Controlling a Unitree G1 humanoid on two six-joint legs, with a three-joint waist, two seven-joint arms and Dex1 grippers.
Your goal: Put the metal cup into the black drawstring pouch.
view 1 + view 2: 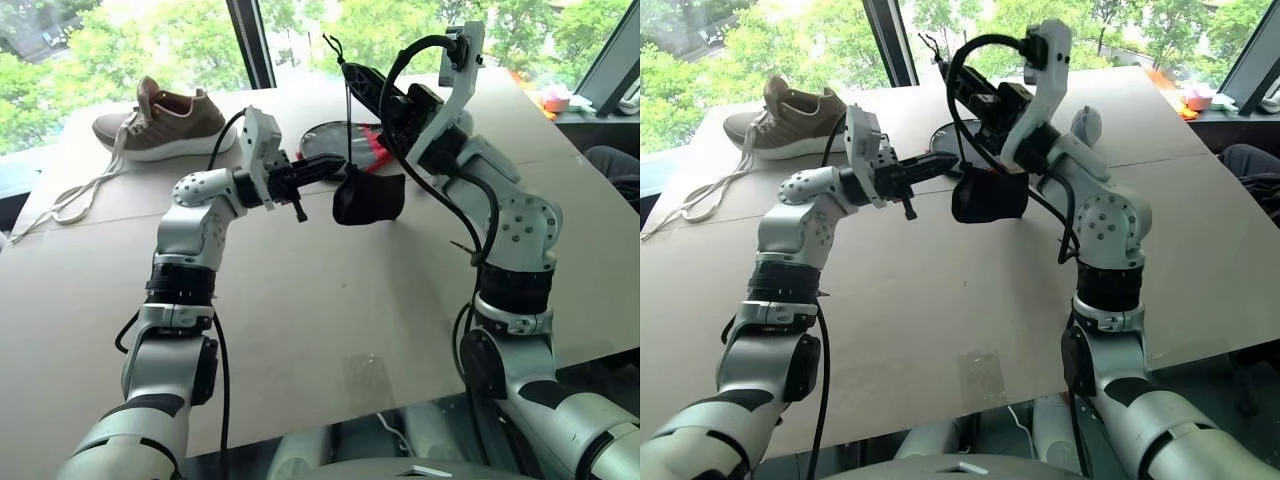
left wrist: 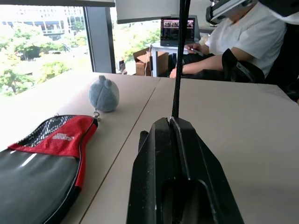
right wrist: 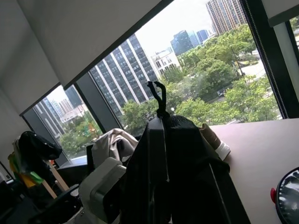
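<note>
The black drawstring pouch (image 1: 370, 198) hangs in the air above the table (image 1: 300, 300), its mouth gathered at the top left. A thin black cord (image 1: 349, 120) runs straight up from the mouth. My left gripper (image 1: 335, 170) points level toward the pouch and is shut on the cord just at the mouth, as the left wrist view shows (image 2: 174, 120). Higher up, my right gripper (image 1: 350, 72) is shut on the cord's upper end, whose knotted tip (image 3: 159, 93) sticks out past its fingers. The metal cup is out of view.
A black-grey-red racket-shaped case (image 1: 330, 138) lies on the table behind the pouch, a grey fuzzy ball (image 2: 103, 93) beyond it. A tan shoe (image 1: 165, 120) with loose laces sits at the far left. A person (image 2: 233, 42) sits past the table's right side.
</note>
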